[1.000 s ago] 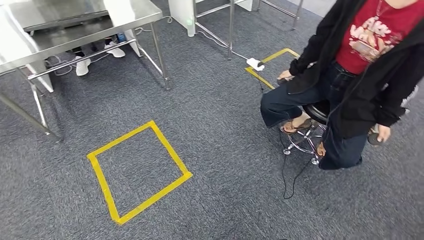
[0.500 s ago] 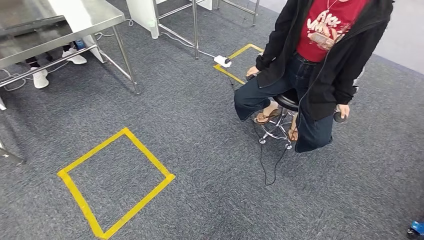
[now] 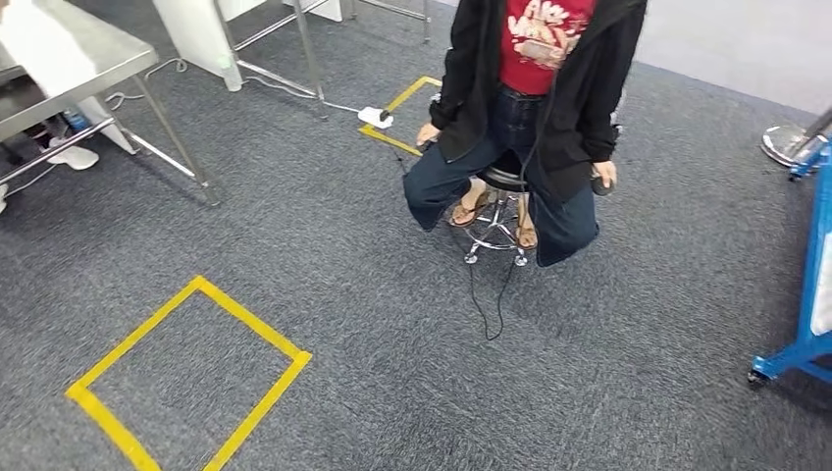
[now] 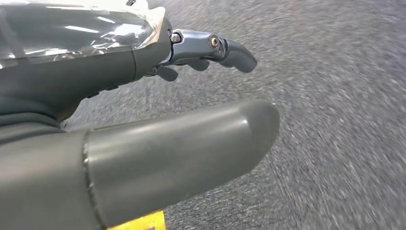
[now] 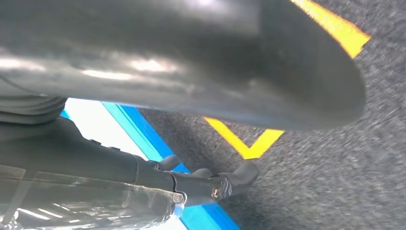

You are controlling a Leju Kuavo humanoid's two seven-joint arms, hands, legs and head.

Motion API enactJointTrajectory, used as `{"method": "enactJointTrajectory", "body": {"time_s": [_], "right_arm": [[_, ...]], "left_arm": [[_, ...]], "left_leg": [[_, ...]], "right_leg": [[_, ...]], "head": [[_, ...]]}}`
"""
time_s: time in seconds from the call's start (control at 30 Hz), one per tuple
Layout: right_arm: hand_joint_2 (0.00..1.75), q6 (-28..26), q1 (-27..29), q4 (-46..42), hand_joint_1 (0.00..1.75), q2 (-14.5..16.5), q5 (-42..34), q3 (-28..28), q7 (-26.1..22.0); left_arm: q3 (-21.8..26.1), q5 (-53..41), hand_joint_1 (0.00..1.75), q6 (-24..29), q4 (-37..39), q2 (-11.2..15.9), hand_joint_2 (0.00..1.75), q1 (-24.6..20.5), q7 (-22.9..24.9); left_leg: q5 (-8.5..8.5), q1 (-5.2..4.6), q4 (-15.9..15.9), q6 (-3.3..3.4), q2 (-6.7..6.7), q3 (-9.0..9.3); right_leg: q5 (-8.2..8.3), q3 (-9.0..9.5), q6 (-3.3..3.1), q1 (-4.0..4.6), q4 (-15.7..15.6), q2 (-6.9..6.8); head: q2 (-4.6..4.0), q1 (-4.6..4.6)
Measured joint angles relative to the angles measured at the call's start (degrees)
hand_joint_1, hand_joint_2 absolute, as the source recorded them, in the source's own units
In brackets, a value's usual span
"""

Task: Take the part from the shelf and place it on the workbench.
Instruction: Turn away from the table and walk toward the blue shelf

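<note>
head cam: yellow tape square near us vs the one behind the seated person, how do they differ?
The near tape square lies front-left on bare carpet, its outline cut only by the picture's bottom edge. The far tape square lies beside the person on the stool, mostly hidden, with a white plug box on its corner. Both are yellow tape on grey carpet.

A steel workbench (image 3: 88,69) with a flat, shiny grey top and thin metal legs stands on grey carpet at about ten o'clock in the head view, cut off by the picture's edge. At about three o'clock is part of a blue shelf (image 3: 810,294): an upright blue frame with a foot resting on the carpet, the rest out of sight.
</note>
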Motion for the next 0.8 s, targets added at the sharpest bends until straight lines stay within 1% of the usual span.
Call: {"method": "enactJointTrajectory", "body": {"time_s": [0.03,0.07,0.1,0.13,0.17,0.2,0.23,0.27,0.3,0.33,0.37,0.4,0.43,0.47,0.5,0.53,0.57,0.6,0.63,0.67,0.7,0.73,0.77,0.8], "right_arm": [[0.0,-0.06,-0.03,0.0,0.0,0.05,0.08,0.01,0.0],[0.0,-0.11,-0.03,0.0,0.0,0.1,0.12,0.02,0.02],[0.0,-0.17,0.02,0.0,0.0,0.15,0.13,0.02,0.04],[0.0,-0.24,0.11,0.0,0.0,0.16,0.13,0.01,0.06],[0.0,-0.3,0.18,0.0,0.0,0.17,0.13,0.01,0.09],[0.0,-0.35,0.22,0.0,0.0,0.21,0.14,0.01,0.09],[0.0,-0.38,0.21,-0.01,0.0,0.25,0.14,0.02,0.09],[0.0,-0.41,0.11,-0.01,0.0,0.29,0.14,0.02,0.09],[0.0,-0.43,0.03,-0.01,0.0,0.32,0.14,0.03,0.09],[0.0,-0.46,0.0,-0.01,0.0,0.33,0.14,0.03,0.09],[0.0,-0.49,0.05,0.0,0.0,0.33,0.14,0.02,0.09],[0.0,-0.51,0.17,0.0,0.0,0.32,0.14,0.02,0.09],[0.0,-0.53,0.28,0.0,0.0,0.31,0.14,0.02,0.09],[0.0,-0.55,0.33,0.0,0.0,0.31,0.15,0.02,0.11],[0.0,-0.57,0.27,0.0,0.0,0.32,0.22,0.02,0.14],[0.0,-0.59,0.18,0.0,0.0,0.36,0.3,0.02,0.19],[0.0,-0.6,0.08,0.0,0.0,0.4,0.4,0.03,0.23],[0.0,-0.62,0.04,0.0,0.0,0.43,0.52,0.03,0.3],[0.0,-0.64,0.1,0.0,0.0,0.45,0.61,0.03,0.37],[0.0,-0.67,0.19,0.0,0.0,0.44,0.72,0.02,0.45],[0.0,-0.72,0.28,0.0,0.0,0.42,0.84,0.02,0.54],[0.0,-0.79,0.29,0.0,0.0,0.41,0.94,0.01,0.6],[0.0,-0.88,0.2,0.0,0.0,0.42,1.02,0.01,0.68],[0.0,-0.98,0.08,-0.01,0.0,0.45,1.08,0.01,0.73]], "left_arm": [[0.01,-0.07,0.0,0.03,0.01,0.0,0.0,0.08,-0.03],[0.01,-0.11,0.0,0.08,0.01,0.0,0.0,0.16,-0.06],[0.01,-0.15,0.0,0.13,0.02,0.0,0.0,0.21,-0.04],[0.01,-0.19,0.0,0.18,0.02,0.01,0.0,0.25,-0.01],[0.01,-0.24,0.0,0.22,0.02,0.01,0.0,0.27,0.04],[0.0,-0.27,0.0,0.25,0.02,0.02,0.0,0.29,0.08],[-0.01,-0.3,0.0,0.28,0.02,0.03,0.0,0.3,0.1],[-0.01,-0.32,0.0,0.31,0.02,0.04,0.0,0.31,0.11],[-0.01,-0.35,0.0,0.32,0.02,0.05,0.0,0.32,0.13],[-0.02,-0.36,0.0,0.32,0.02,0.07,0.0,0.29,0.14],[-0.02,-0.36,0.0,0.32,0.02,0.07,0.0,0.25,0.17],[-0.02,-0.35,0.0,0.32,0.02,0.04,0.0,0.19,0.2],[-0.03,-0.34,0.0,0.32,0.02,0.01,0.0,0.14,0.22],[-0.03,-0.33,0.0,0.32,0.02,-0.03,0.0,0.14,0.25],[-0.03,-0.35,0.0,0.32,0.02,-0.05,0.0,0.16,0.27],[-0.03,-0.37,0.0,0.32,0.02,-0.03,0.0,0.22,0.31],[-0.03,-0.42,0.0,0.32,0.02,-0.02,0.0,0.29,0.37],[-0.03,-0.47,0.0,0.32,0.02,0.01,0.0,0.35,0.43],[-0.03,-0.55,0.0,0.32,0.02,0.03,0.0,0.37,0.5],[-0.03,-0.64,0.0,0.32,0.02,0.03,0.0,0.37,0.58],[-0.04,-0.74,0.0,0.32,0.02,0.03,0.0,0.35,0.68],[-0.05,-0.87,0.0,0.32,0.02,0.02,0.0,0.33,0.79],[-0.06,-1.03,0.0,0.33,0.02,0.04,0.0,0.32,0.9],[-0.08,-1.19,0.0,0.34,0.02,0.07,0.0,0.32,1.02]], "left_leg": [[-2.3,0.04,3.83,-0.14,-1.43,-1.65],[-4.2,0.08,7.8,-0.23,-2.1,-3.39],[-5.09,0.12,10.61,-0.28,-2.34,-4.67],[-4.75,0.19,11.44,-0.29,-2.42,-5.03],[-3.21,0.31,9.86,-0.28,-2.54,-4.24],[-0.93,0.5,6.29,-0.25,-2.96,-2.52],[0.91,0.73,2.29,-0.21,-4.21,-0.57],[2.2,0.9,-1.12,-0.14,-5.43,0.98],[2.75,0.94,-3.2,-0.04,-6.39,1.86],[2.67,0.81,-3.87,0.15,-6.91,2.06],[2.8,0.54,-3.98,0.45,-6.45,1.96],[3.08,0.45,-4.14,0.96,-5.74,1.92],[3.39,0.35,-4.4,1.48,-5.05,1.91],[3.71,0.34,-4.69,2.02,-4.27,1.88],[3.95,0.36,-4.94,2.44,-3.4,1.81],[4.02,0.21,-4.99,2.63,-2.52,1.69],[4.05,0.12,-4.98,2.74,-1.56,1.55],[4.07,0.02,-4.96,2.76,-0.59,1.43],[4.07,-0.03,-4.95,2.76,0.31,1.35],[4.07,-0.06,-4.94,2.75,1.12,1.33],[4.05,-0.06,-4.93,2.7,1.85,1.37],[4.01,-0.1,-4.9,2.58,2.51,1.49],[3.89,-0.26,-4.83,2.32,3.14,1.61],[3.74,-0.41,-4.77,2.0,3.75,1.75]], "right_leg": [[0.16,-0.22,-0.25,0.11,0.04,0.59],[0.27,-0.43,-0.42,0.18,0.08,1.24],[0.34,-0.56,-0.49,0.24,0.15,1.96],[0.38,-0.63,-0.51,0.26,0.25,2.71],[0.39,-0.64,-0.5,0.26,0.38,3.51],[0.39,-0.63,-0.47,0.23,0.56,4.34],[0.39,-0.7,-0.38,0.25,0.76,5.13],[0.42,-0.91,-0.14,0.36,1.02,5.88],[0.52,-1.26,0.23,0.45,1.19,6.54],[0.7,-1.67,0.69,0.52,1.26,7.12],[0.93,-2.1,1.22,0.52,1.23,7.74],[1.1,-2.51,1.66,0.45,1.24,8.04],[0.96,-2.96,1.93,0.4,1.64,7.24],[0.27,-3.77,2.0,0.43,2.85,5.8],[-1.08,-5.06,1.88,0.47,5.28,4.04],[-2.86,-6.8,1.69,0.48,8.76,2.38],[-4.66,-8.66,1.61,0.5,12.73,1.68],[-5.92,-10.04,1.72,0.46,16.0,1.44],[-6.36,-10.43,2.03,0.41,17.52,1.32],[-5.94,-9.56,2.49,0.37,16.72,1.11],[-4.88,-7.49,2.99,0.32,13.61,0.55],[-3.63,-4.78,3.39,0.3,9.3,-0.61],[-2.48,-2.46,3.47,0.43,5.37,-2.03],[-1.67,-0.87,3.21,0.52,2.58,-3.06]], "head": [[0.0,-0.04],[0.0,-0.07],[0.0,-0.06],[0.0,-0.06],[0.0,-0.06],[0.0,-0.06],[0.0,-0.06],[0.0,-0.04],[0.0,-0.02],[0.0,-0.01],[0.0,0.0],[0.0,-0.01],[0.0,-0.01],[0.0,0.09],[0.0,0.2],[0.0,0.3],[0.0,0.4],[0.0,0.39],[0.0,0.38],[0.0,0.38],[0.0,0.38],[0.0,0.39],[0.0,0.39],[0.0,0.32]]}}
